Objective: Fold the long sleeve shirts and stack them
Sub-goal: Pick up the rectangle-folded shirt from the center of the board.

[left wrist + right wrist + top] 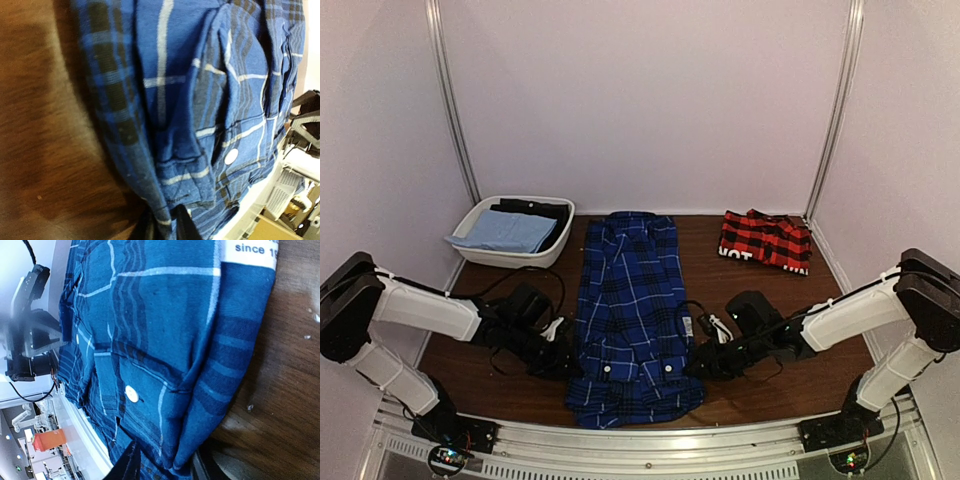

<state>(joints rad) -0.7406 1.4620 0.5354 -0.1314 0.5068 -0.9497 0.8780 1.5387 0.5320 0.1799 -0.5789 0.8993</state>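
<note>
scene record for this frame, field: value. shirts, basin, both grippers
blue plaid shirt: mid-table, lying lengthwise, sides folded in
red plaid shirt: folded, far right
basin: far left, holds light blue cloth and black garment
left gripper: pinching blue plaid shirt's near left edge
right gripper: fingers either side of its near right edge, grip unclear

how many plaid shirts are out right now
2. The blue plaid shirt lies spread in the centre; the red-and-black shirt sits folded far right. The white tub could hide more.
</note>
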